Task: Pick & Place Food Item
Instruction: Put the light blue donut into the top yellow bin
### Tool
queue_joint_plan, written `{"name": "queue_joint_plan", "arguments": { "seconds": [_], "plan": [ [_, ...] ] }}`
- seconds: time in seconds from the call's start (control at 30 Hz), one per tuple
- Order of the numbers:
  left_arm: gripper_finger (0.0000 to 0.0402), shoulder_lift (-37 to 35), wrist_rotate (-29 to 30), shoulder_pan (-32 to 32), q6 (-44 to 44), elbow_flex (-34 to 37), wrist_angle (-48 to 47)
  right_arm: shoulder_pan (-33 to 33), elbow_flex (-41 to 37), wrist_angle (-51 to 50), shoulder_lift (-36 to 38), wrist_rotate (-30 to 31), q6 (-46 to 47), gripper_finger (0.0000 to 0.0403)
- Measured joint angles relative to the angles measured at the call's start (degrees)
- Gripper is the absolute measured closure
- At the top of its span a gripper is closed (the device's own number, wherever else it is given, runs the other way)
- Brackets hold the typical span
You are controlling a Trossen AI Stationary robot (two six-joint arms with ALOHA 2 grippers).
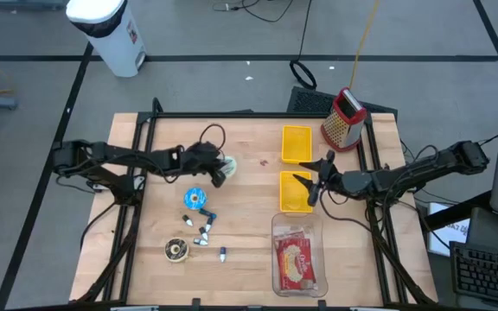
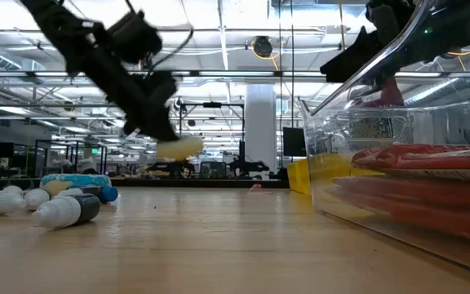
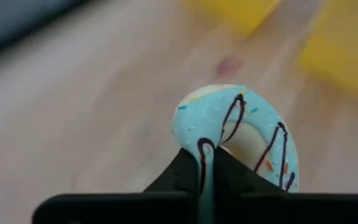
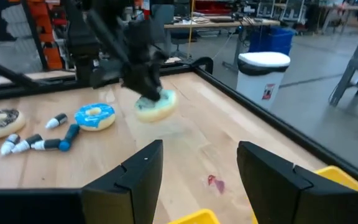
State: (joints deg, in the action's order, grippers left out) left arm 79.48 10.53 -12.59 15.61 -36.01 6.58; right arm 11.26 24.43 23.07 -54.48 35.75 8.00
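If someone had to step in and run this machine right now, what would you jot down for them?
Left gripper: shut on the light-blue iced donut, held clear above the table.
Right gripper: open, empty, over the nearer yellow tray.
A second blue donut, a chocolate donut and small markers lie on the wood.
Done: donut picked up. Left: setting it down, perhaps in a yellow tray.

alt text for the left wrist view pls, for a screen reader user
The left gripper is shut on the rim of a light blue frosted donut with dark drizzle lines and sprinkles, seen close up. Behind it lie the blurred wooden table and yellow trays.
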Motion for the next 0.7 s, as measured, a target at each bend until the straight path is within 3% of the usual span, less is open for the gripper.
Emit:
{"name": "queue_joint_plan", "arguments": {
  "seconds": [0.1, 0.23, 0.4, 0.7],
  "plan": [
    [0.0385, 0.47, 0.69, 1.85, -10.22, -3.78, 6.33, -0.43, 0.0, 1.87, -1.39, 0.02, 0.94, 0.021],
    [0.0358, 1.97, 6.95, 4.6, -22.31, -7.14, 12.79, -1.17, 0.0, 7.27, -4.65, 0.05, 0.99, 0.0209],
    [0.0361, 5.5, 9.32, 6.42, -29.16, -11.73, 13.26, -3.22, 0.02, 18.2, -10.76, -0.5, 2.58, 0.0199],
    [0.038, 13.45, 9.12, 10.21, -38.04, -18.39, 13.23, -12.21, 0.04, 31.78, -20.8, -16.93, 12.82, 0.0152]
  ]
}}
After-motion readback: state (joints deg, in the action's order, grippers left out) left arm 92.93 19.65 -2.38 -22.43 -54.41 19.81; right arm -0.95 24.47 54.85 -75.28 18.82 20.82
